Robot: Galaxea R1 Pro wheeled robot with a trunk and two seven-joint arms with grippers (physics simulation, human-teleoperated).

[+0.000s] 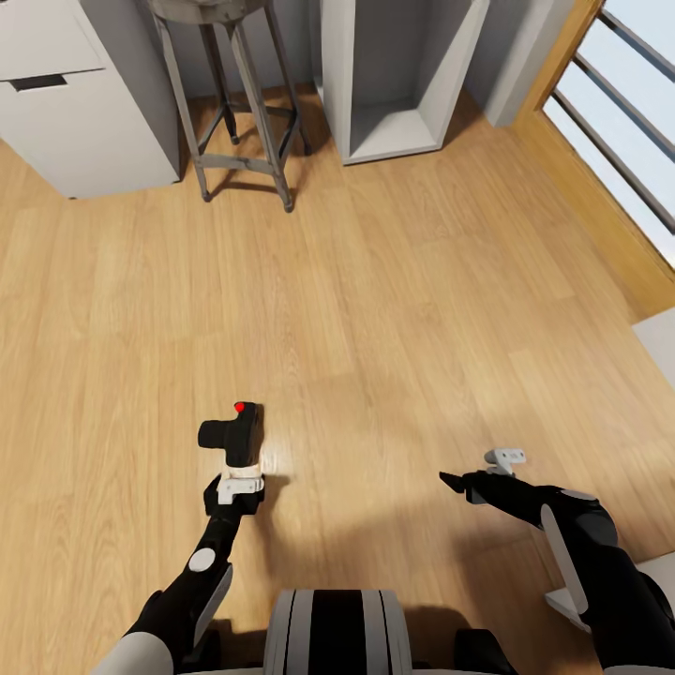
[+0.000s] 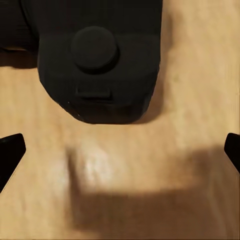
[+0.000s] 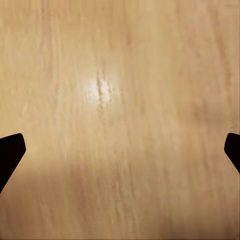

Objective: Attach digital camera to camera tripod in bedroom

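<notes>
The light wood plank floor (image 1: pixel 394 309) of the bedroom takes up most of the head view. A grey drawer cabinet (image 1: pixel 84 112) is seen at the upper left of the frame, a white open shelf unit (image 1: pixel 398 84) at the top centre, and a window with grey bars in a wooden frame (image 1: pixel 619 141) at the upper right. Between cabinet and shelf, the metal legs of a stool (image 1: pixel 244 103) are planted on the floor.

At the lower left of the frame, the digital camera (image 1: pixel 234 433) is seen just ahead of the left gripper (image 1: pixel 238 486); in the left wrist view its black body (image 2: pixel 95 60) lies beyond the fingertips (image 2: pixel 10 150), which are spread wide and touch nothing. At the lower right, the right gripper (image 1: pixel 478 483) is held over bare floor, its fingertips (image 3: pixel 10 147) likewise set wide apart.
</notes>
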